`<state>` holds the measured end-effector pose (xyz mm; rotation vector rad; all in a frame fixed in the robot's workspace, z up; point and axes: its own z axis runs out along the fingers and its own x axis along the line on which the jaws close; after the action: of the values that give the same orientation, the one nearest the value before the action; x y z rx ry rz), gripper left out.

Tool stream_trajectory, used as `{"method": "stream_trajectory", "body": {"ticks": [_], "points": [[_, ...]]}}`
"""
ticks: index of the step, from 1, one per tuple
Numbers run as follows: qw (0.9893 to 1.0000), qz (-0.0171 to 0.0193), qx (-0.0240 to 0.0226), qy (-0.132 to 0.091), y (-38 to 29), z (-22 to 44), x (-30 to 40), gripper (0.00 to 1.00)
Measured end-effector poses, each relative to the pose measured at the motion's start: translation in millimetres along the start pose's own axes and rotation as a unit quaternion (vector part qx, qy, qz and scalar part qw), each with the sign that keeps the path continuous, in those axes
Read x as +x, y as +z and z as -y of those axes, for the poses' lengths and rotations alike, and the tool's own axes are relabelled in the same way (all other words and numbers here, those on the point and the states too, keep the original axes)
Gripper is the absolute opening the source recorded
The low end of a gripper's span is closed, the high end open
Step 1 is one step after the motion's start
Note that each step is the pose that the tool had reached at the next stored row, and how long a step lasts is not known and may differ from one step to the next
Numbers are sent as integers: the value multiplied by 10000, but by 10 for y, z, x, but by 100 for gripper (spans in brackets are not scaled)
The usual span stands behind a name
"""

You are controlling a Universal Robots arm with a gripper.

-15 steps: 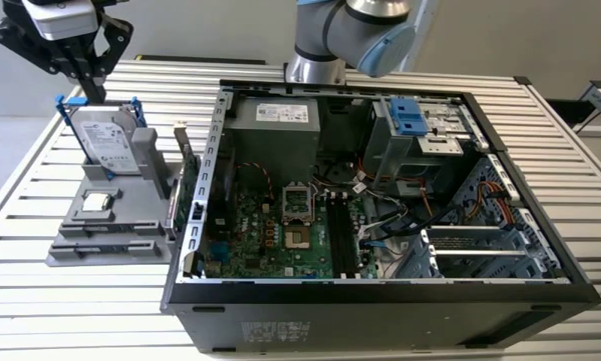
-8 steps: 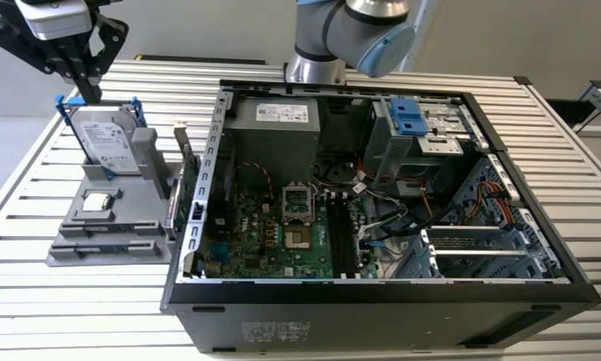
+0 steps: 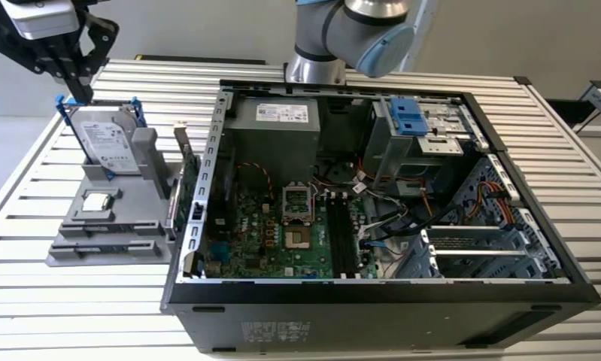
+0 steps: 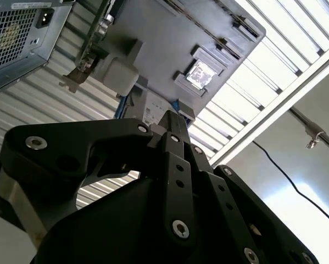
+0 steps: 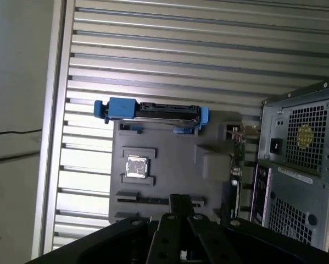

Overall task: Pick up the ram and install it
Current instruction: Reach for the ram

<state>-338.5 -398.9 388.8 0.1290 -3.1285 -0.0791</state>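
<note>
Grey holder tray (image 3: 69,256) on the slatted worktop (image 3: 39,316), beside the computer case (image 3: 380,301), carries the ram (image 5: 145,201), apparently the dark strip in the long slot. The tool (image 3: 81,94) hangs above the tray, fingers closed together and holding nothing. Align the fingers across the stick's long edges and descend squarely. The first wrist view shows that slot end to end. The exterior view shows the tool's height above the tray.
</note>
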Motion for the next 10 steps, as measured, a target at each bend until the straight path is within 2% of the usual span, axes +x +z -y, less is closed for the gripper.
{"method": "stream_trajectory", "body": {"ticks": [10], "points": [[10000, -7, -1, 5, 3, -9, 114, 0]]}}
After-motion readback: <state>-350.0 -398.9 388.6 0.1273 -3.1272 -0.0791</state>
